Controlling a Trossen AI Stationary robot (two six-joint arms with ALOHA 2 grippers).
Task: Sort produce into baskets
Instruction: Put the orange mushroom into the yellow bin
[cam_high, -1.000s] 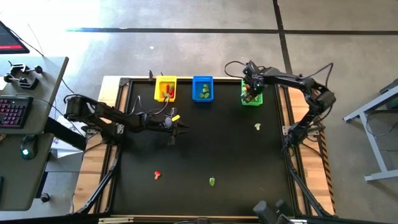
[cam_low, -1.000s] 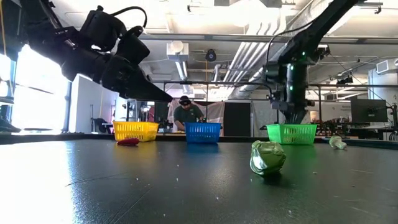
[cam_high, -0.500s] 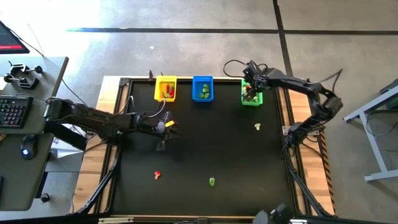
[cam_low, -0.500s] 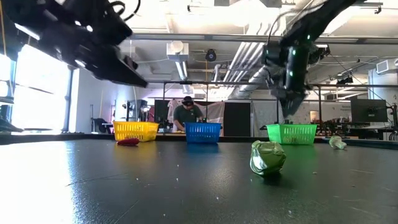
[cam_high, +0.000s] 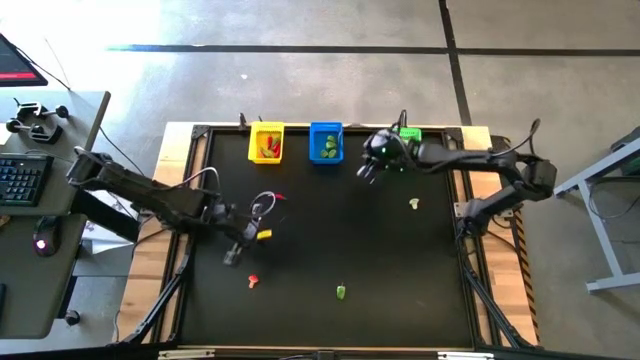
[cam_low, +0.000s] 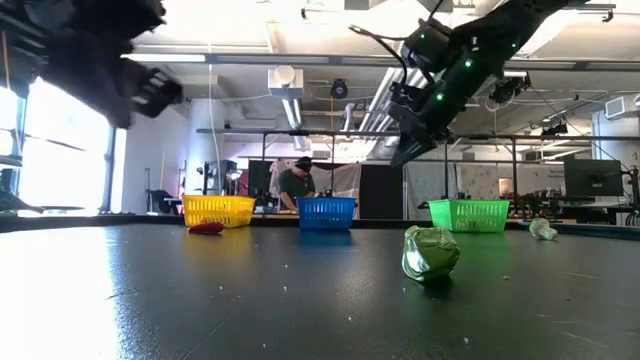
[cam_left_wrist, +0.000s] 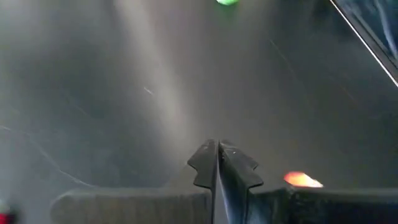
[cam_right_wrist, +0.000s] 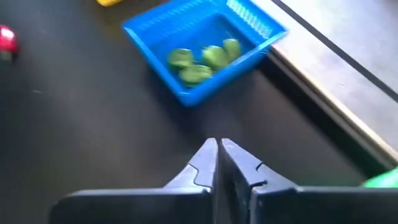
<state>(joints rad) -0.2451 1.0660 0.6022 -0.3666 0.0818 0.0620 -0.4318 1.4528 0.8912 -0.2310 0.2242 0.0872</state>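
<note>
The small red-and-white mushroom-like toy (cam_high: 253, 281) lies loose on the black surface (cam_high: 330, 230), toward the front left, and I judge it the next pick. My left tool (cam_high: 233, 254) hangs just behind it and slightly to its left, fingers pressed together with nothing between them; the wrist view shows a red blur (cam_left_wrist: 303, 180) close beside the tips. The piece looks too stubby to read a long axis. A small green toy piece (cam_high: 341, 292) sits farther right near the front edge, and a pale green piece (cam_high: 414, 204) lies toward the right side; both are well apart from the mushroom, so I have open room all round it.

My right tool (cam_high: 368, 166), also closed and empty, hovers between the blue plastic basket (cam_high: 326, 142) holding green pieces and the bright green plastic basket (cam_high: 408, 133), far from the mushroom. The yellow plastic basket (cam_high: 266, 143) with red chillies stands at the back left, and a loose red chilli (cam_low: 206, 228) lies just before it.
</note>
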